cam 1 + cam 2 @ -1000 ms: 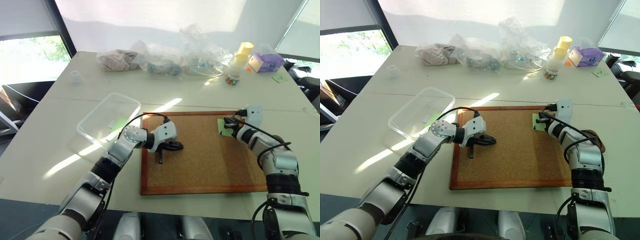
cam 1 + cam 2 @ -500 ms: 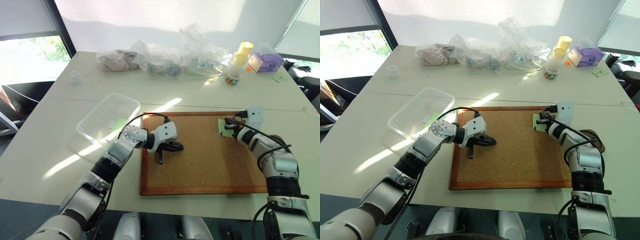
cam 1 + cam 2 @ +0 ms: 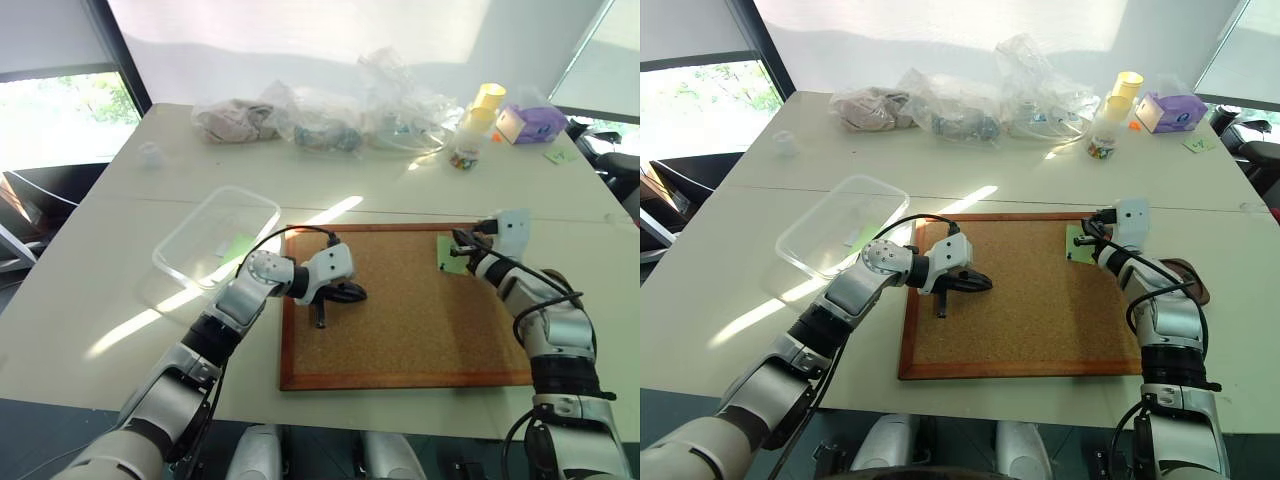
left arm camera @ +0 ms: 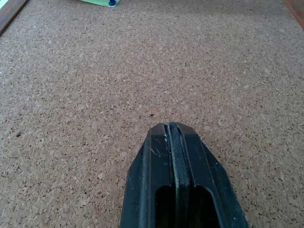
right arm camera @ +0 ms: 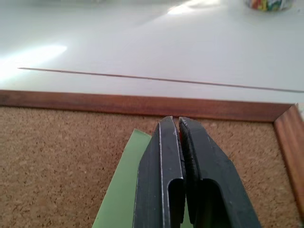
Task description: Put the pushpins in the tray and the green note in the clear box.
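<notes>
The green note lies on the cork board near its far right corner; a blue pushpin sits at the note's edge in the left wrist view. My right gripper is shut, its tips just over the note; a bit of a red pushpin shows between them. My left gripper is shut, low over bare cork at the board's left part. The clear box stands left of the board with a pale-green paper inside. The dark brown tray peeks out behind my right forearm.
The wood-framed cork board fills the table's near middle. Along the far side lie clear plastic bags, a yellow-lidded bottle and a purple box. A small white cup stands far left.
My right gripper has tipped up slightly over the green note. The left arm has stayed still.
</notes>
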`<state>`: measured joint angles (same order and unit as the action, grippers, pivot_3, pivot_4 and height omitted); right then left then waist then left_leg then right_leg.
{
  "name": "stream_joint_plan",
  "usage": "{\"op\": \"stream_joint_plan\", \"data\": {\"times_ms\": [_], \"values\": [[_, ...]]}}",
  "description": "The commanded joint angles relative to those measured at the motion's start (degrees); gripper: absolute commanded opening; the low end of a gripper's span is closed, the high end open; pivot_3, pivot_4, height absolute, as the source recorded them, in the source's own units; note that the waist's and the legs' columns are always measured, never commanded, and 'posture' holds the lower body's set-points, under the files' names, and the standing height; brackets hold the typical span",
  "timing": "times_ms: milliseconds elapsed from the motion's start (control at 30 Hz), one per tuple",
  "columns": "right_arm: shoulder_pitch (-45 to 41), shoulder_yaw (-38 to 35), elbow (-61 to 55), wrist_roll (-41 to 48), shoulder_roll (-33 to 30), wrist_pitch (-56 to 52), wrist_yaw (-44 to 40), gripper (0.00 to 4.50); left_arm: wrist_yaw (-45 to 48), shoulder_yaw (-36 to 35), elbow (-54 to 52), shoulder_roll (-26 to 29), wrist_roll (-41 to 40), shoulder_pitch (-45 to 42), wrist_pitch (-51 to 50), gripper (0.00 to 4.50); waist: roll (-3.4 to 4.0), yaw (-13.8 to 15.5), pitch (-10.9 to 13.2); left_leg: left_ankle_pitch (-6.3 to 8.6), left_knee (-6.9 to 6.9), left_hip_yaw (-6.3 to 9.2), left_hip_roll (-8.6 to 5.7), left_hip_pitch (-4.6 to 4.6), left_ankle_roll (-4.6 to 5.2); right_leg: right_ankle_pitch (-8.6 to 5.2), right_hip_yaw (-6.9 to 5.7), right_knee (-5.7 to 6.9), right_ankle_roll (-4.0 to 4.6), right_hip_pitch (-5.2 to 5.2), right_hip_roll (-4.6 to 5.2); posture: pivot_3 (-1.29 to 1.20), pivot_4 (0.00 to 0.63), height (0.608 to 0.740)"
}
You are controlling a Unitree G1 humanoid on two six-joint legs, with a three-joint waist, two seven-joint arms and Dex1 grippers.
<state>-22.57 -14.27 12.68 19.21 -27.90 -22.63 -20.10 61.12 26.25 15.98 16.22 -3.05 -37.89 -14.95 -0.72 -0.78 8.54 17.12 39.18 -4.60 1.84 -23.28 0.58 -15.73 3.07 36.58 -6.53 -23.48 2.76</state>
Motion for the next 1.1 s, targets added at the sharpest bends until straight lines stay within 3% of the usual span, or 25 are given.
{"op": "stream_joint_plan", "data": {"times_ms": [33,300,700,1100], "values": [[-0.87,-2.27,-2.49,0.04,-0.51,2.1,0.58,0.03,1.24,1.84,1.51,0.96,1.82,1.7,-1.35,0.0,0.0,0.0,0.0,0.0,0.0,0.0,0.0,0.0,0.0,0.0,0.0,0.0,0.0,0.01,-0.01,0.0,0.15,0.74],[1.73,-4.63,-5.74,1.08,-0.13,1.45,1.87,0.03,1.1,1.9,1.16,1.0,1.92,1.88,-1.28,0.0,0.07,-0.02,-0.05,0.0,0.0,0.0,0.01,0.03,0.0,0.0,0.0,0.0,0.0,0.02,-0.02,0.0,0.15,0.74],[18.34,-21.15,-23.58,7.52,-2.82,-13.71,8.96,0.03,0.66,2.12,-0.52,1.17,2.78,2.39,0.46,0.0,0.24,-0.25,-0.16,0.0,-0.05,0.02,0.05,0.06,0.0,-0.01,0.04,-0.01,0.01,0.04,-0.03,0.0,0.15,0.74],[20.58,-22.61,-21.44,9.31,-2.32,-17.66,9.62,0.03,0.51,1.85,1.38,-0.3,3.56,1.8,1.35,0.0,0.29,0.13,-0.2,0.02,-0.05,0.03,0.02,0.13,0.03,-0.02,0.05,-0.1,0.03,0.15,-0.04,0.0,0.15,0.74]]}}
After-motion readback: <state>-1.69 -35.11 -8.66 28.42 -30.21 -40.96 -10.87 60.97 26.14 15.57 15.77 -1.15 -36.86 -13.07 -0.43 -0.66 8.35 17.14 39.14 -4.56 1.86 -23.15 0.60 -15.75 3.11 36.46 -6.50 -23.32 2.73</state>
